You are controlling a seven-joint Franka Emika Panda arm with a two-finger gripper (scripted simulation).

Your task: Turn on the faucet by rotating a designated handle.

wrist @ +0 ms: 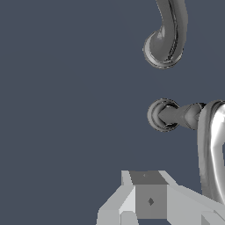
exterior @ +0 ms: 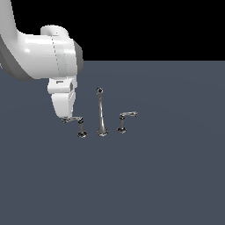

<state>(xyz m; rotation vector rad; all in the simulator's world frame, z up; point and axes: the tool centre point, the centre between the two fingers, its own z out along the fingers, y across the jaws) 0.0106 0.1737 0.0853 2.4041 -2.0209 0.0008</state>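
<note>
The chrome faucet stands on the grey floor as three pieces. Its tall slender spout (exterior: 101, 115) rises in the middle, and its curved base (wrist: 166, 40) shows in the wrist view. The handle (exterior: 81, 126) is the post at the exterior view's left, with its thin lever (exterior: 74, 119) pointing towards the arm. In the wrist view its dark base (wrist: 160, 115) and long lever (wrist: 212, 149) show. My gripper (exterior: 66, 117) is at the lever's free end. Its fingers (wrist: 149, 200) appear together as one block beside the lever, holding nothing. I cannot tell whether they touch it.
A second chrome handle (exterior: 122, 124) with a lever (exterior: 129, 114) stands at the exterior view's right of the spout. The white arm (exterior: 41, 55) fills the upper left of the exterior view. The floor (exterior: 167, 176) is flat grey.
</note>
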